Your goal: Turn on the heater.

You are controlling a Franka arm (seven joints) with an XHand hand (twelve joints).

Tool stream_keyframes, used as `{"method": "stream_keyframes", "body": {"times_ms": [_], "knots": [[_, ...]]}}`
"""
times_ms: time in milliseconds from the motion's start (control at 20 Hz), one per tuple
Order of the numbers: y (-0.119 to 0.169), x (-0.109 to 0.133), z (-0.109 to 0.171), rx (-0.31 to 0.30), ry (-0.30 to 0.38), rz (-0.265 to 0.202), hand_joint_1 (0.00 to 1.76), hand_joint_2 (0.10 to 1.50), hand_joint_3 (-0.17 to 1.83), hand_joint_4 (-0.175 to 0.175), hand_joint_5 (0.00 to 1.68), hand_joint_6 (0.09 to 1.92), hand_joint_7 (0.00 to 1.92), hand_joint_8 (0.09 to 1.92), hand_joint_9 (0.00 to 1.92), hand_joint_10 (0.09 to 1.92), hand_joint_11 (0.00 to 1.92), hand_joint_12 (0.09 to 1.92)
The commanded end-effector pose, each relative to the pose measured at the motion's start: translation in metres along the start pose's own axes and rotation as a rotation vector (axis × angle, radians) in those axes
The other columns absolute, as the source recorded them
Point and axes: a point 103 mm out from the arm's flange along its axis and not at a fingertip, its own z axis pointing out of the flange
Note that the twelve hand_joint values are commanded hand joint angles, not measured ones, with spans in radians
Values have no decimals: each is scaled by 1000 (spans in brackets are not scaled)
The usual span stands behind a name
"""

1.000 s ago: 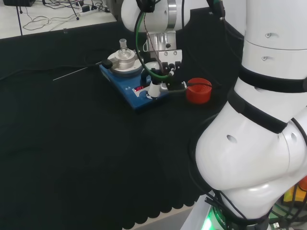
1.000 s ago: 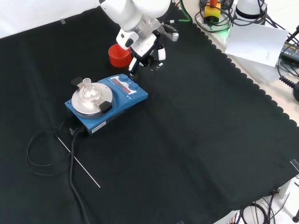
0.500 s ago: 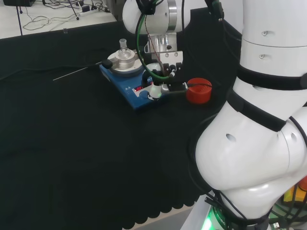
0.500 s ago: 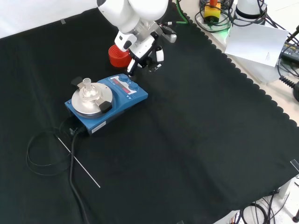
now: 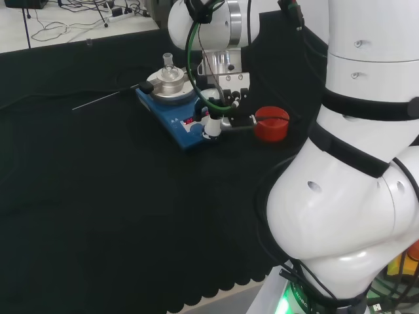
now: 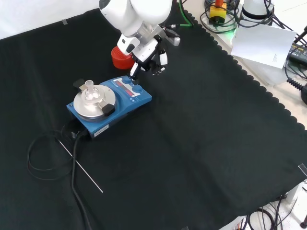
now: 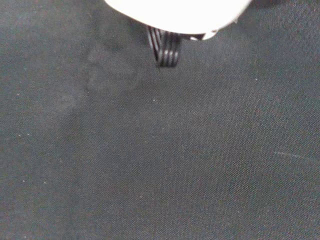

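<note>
The black cloth covers the bench; the blue box-shaped heater with a round metal plate sits left of centre in the front view; the black and white hand hangs at its control end, one finger extended down to the panel, the others curled; a small clear glass flask stands on the plate; a red ribbed ring lies just beside.

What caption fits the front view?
The hand reaches a fingertip toward the blue heater holding a small flask.
</note>
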Motion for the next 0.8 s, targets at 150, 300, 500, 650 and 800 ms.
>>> {"method": "stream_keyframes", "body": {"times_ms": [150, 300, 500, 650, 800], "knots": [[2, -1, 4, 7, -1, 4, 1487, 634, 1149, -41, 330, 763, 1718, 1497, 1797, 1565, 1522, 1541], [5, -2, 5, 10, 1, 3, 1487, 634, 1150, -41, 330, 764, 1718, 1496, 1798, 1563, 1523, 1540], [6, -3, 7, 12, 0, 3, 1486, 633, 1152, -41, 329, 766, 1718, 1494, 1798, 1562, 1523, 1538], [8, -3, 9, 17, -3, 4, 1485, 633, 1153, -41, 329, 766, 1717, 1494, 1799, 1561, 1524, 1537], [10, -3, 10, 18, -3, 5, 1485, 633, 1154, -41, 327, 767, 1717, 1493, 1799, 1559, 1524, 1536]]}}
